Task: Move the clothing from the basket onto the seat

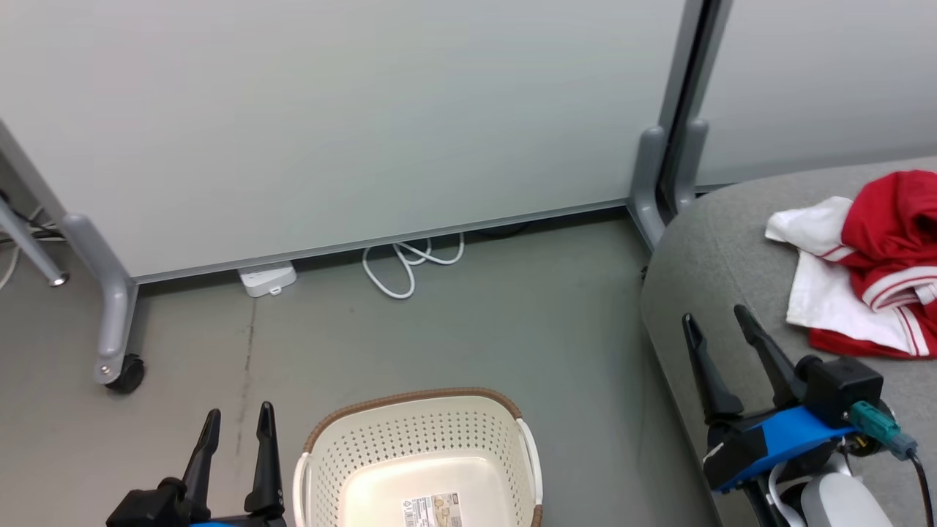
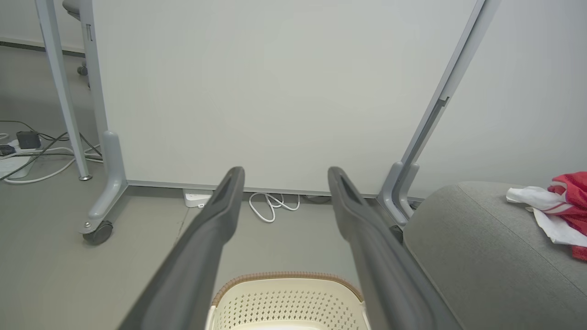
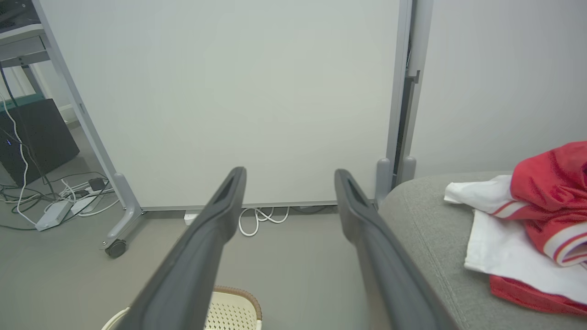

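The red and white clothing (image 1: 871, 267) lies crumpled on the grey seat (image 1: 725, 249) at the right, also in the left wrist view (image 2: 557, 213) and the right wrist view (image 3: 532, 220). The cream basket (image 1: 421, 457) stands on the floor at the bottom centre, its inside holding just a label sticker; its rim shows in both wrist views (image 2: 286, 293) (image 3: 231, 309). My left gripper (image 1: 234, 421) is open beside the basket's left side, holding nothing. My right gripper (image 1: 717, 326) is open over the seat's front edge, left of the clothing, also holding nothing.
Pale grey partition panels (image 1: 351, 117) on wheeled feet (image 1: 121, 369) stand behind the basket. A white cable (image 1: 410, 263) and a small white box (image 1: 267, 278) lie at the panel's base. More cables and a black box (image 3: 36, 137) lie far left.
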### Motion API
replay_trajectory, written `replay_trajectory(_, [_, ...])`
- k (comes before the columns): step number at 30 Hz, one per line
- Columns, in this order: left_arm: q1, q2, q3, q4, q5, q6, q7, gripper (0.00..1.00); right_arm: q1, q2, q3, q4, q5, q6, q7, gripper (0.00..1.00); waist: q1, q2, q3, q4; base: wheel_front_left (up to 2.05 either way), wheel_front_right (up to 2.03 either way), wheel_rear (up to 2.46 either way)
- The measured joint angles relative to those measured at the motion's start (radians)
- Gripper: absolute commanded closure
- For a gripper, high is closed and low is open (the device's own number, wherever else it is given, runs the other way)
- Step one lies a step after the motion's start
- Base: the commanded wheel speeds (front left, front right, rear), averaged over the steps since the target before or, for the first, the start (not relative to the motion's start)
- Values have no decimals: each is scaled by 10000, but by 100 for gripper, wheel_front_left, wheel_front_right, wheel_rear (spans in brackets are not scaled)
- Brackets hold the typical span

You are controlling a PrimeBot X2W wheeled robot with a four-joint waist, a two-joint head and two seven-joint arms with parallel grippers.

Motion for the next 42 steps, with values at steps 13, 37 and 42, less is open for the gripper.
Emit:
replay_trajectory(13, [400,-313,320,42,226,0,0,0,546,401,-171,-640,-290,0,539,0,3,0,-157,261,0,0,0])
replay_trajectory(37, [371,-431,403,525,-2084,0,669,100,962,527,-464,-150,2132,-2,1022,100,5,0,-178,163,0,0,0])
replay_trajectory(42, [211,-422,468,531,-2872,0,863,100,957,548,-575,-151,2978,-2,1160,100,5,0,-169,176,0,0,0])
